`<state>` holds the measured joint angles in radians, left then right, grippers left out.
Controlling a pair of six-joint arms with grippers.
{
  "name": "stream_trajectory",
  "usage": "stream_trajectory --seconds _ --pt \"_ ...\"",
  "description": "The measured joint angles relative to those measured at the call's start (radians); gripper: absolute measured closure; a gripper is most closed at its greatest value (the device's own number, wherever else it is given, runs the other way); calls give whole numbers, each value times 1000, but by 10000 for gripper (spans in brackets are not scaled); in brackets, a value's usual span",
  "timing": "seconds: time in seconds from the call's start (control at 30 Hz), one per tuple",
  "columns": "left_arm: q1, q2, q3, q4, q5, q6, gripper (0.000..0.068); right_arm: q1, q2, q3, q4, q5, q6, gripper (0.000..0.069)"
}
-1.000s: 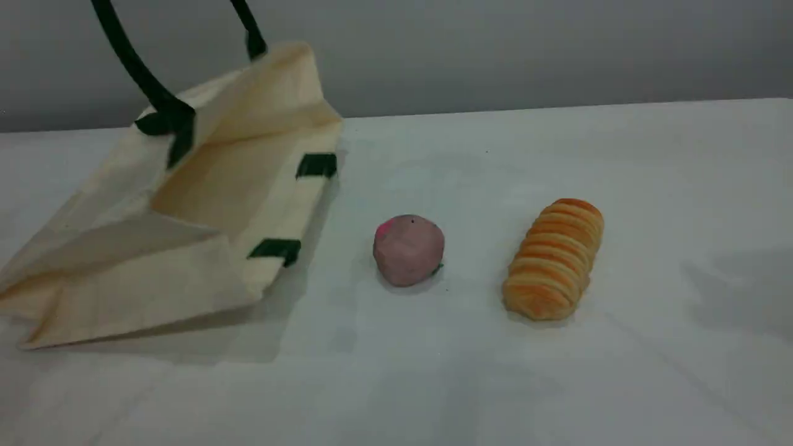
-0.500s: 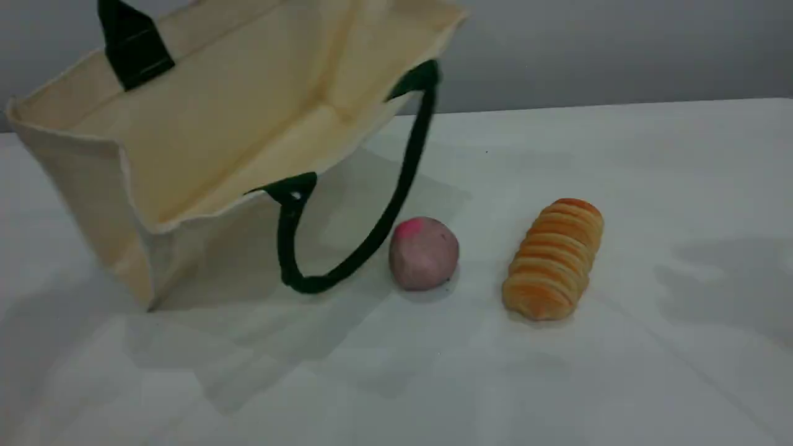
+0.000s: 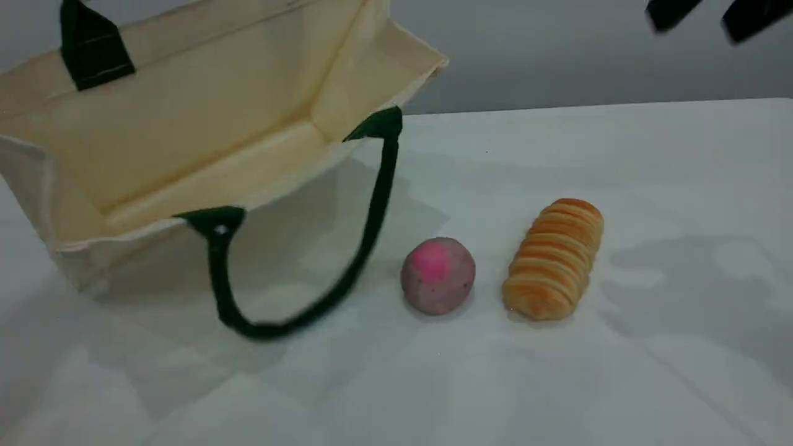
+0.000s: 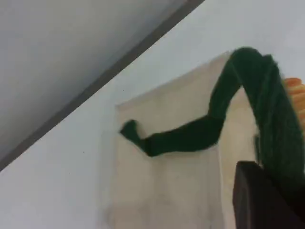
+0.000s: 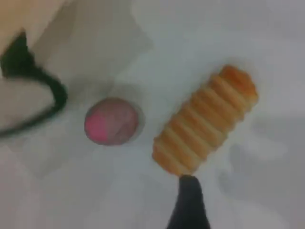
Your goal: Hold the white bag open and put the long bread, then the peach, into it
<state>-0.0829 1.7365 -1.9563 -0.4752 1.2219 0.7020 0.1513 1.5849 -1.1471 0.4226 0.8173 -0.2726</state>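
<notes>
The white bag [image 3: 186, 130] hangs lifted at the left, its mouth open toward the scene camera. Its near green handle [image 3: 365, 241] dangles onto the table. The far handle [image 4: 267, 109] runs up into my left gripper [image 4: 267, 191], which is shut on it and is out of the scene view. The peach [image 3: 438, 275] lies just right of the dangling handle, pink patch up. The long bread [image 3: 553, 259] lies right of the peach. My right gripper [image 3: 712, 15] hovers open high at the top right, and its fingertip [image 5: 188, 205] shows just below the bread [image 5: 205, 119] and peach [image 5: 112, 121].
The white table [image 3: 619, 384] stretches bare to the right and front of the food. Its far edge meets a grey wall [image 3: 588, 56]. The bag's shadow falls under it at the left.
The bag rose off the table and opened, then swung left while its near handle dropped. The peach rolled right toward the bread. My right gripper's fingertips came into view at the top right.
</notes>
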Motion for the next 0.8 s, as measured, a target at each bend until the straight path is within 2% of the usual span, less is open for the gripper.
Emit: stream_trajectory --seconds 0.43,0.67,0.8 --pt "0 1 0 -6 -1 -1 595 1 257 0 25 -120 1 190" --pt "0 1 0 -6 -1 -1 595 3 286 0 145 -230 1 190" --pt "0 1 0 -6 -1 -1 595 13 307 -1 154 -237 -7 190"
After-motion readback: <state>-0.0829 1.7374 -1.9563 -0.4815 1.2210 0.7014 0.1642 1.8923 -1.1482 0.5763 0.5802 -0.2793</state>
